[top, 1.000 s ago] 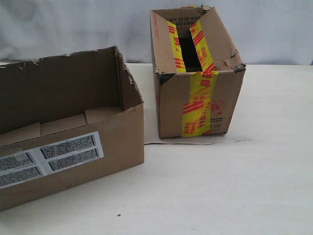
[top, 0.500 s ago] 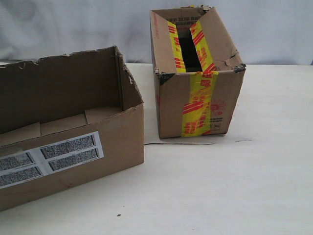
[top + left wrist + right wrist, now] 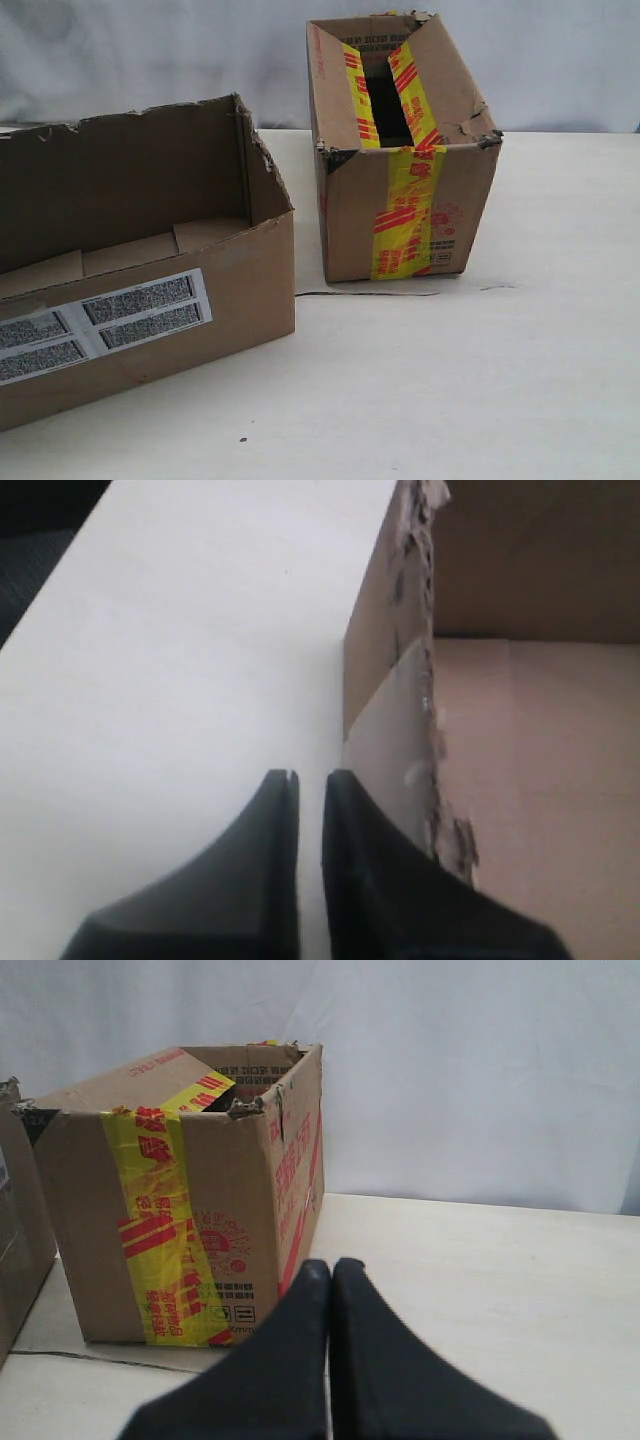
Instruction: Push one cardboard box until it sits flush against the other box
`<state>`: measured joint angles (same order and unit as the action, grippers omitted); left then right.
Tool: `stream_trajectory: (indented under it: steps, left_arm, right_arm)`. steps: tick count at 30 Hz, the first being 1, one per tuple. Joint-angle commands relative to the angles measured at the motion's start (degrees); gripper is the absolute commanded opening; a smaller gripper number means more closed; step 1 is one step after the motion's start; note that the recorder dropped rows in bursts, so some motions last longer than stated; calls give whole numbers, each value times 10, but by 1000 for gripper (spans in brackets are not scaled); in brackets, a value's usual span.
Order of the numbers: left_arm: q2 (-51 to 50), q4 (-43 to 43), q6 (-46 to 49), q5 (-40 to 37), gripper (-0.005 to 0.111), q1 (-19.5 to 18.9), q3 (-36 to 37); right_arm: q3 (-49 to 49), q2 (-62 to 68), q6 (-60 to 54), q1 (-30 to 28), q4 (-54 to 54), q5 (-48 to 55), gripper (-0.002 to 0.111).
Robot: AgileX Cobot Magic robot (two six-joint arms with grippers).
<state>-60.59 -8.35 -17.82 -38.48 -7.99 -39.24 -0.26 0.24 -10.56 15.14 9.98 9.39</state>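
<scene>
The long, low cardboard box (image 3: 150,300) with white barcode labels lies at the left of the exterior view, open-topped with ragged edges. The other box (image 3: 410,200), taller and wrapped in yellow-and-red tape, stands behind and to its right, a narrow strip of table between them. Neither gripper shows in the exterior view. My left gripper (image 3: 310,777) is shut and empty, hovering just outside an end wall of the cardboard box (image 3: 500,780). My right gripper (image 3: 332,1265) is shut and empty, held well above the table in front of the other box (image 3: 200,1190).
Both boxes rest on a white table (image 3: 480,380) in front of a white backdrop. A thin dark strand (image 3: 365,293) lies on the table along the taped box's base. The table's edge (image 3: 50,590) runs near my left gripper, with dark floor beyond.
</scene>
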Motion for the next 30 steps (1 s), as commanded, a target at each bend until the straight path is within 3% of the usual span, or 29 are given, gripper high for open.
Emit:
stream_trajectory:
  steps: [1,5,14,17,25,30]
  left_arm:
    - [-2,68,56,29,0,0,31]
    - [0,176,162,53,0,0,56]
    - [29,300,276,27,0,0,72]
    - [52,315,289,8,0,4,72]
    - [109,316,280,0,0,65,72]
    - [113,314,280,-12,0,67,72]
  right_arm:
    - [3,-2,-6,-5,1,-1,0]
    - [3,-2,-6,-5,1,-1,0]
    - [3,-2,-6,-5,1,-1,0]
    - [3,-2,-6,-5,1,-1,0]
    - [3,-2,-6,-5,1,-1,0]
    - [3,-2,-6,-5,1,-1,0]
